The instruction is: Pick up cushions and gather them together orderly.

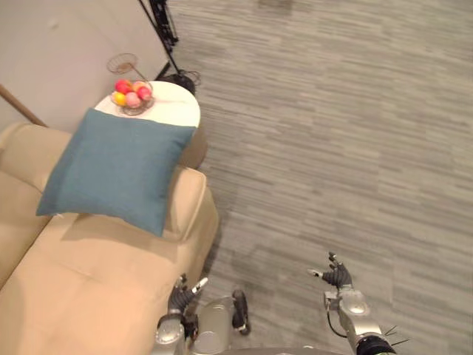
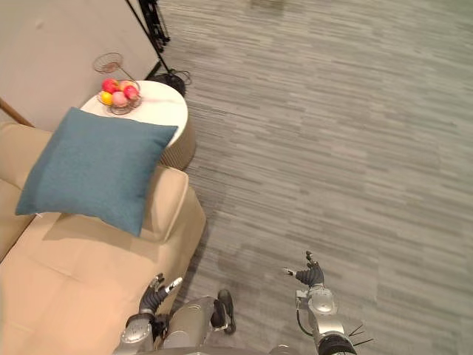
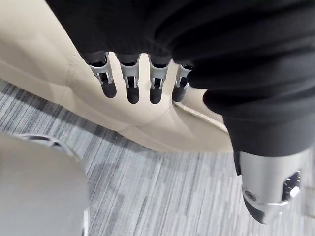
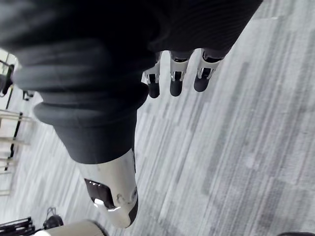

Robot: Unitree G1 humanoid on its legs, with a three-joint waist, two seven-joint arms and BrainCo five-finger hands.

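Observation:
A blue-grey square cushion lies tilted on the armrest end of a beige sofa, one corner overhanging a round white side table. My left hand hangs low by the sofa's front corner, fingers relaxed and empty; its fingers hover before the sofa's seam. My right hand hangs over the grey carpet to the right, open and empty, with its fingers above bare floor.
A wire bowl of coloured fruit stands on the side table. A second wire basket and a black stand are behind it by the wall. Grey carpet stretches to the right.

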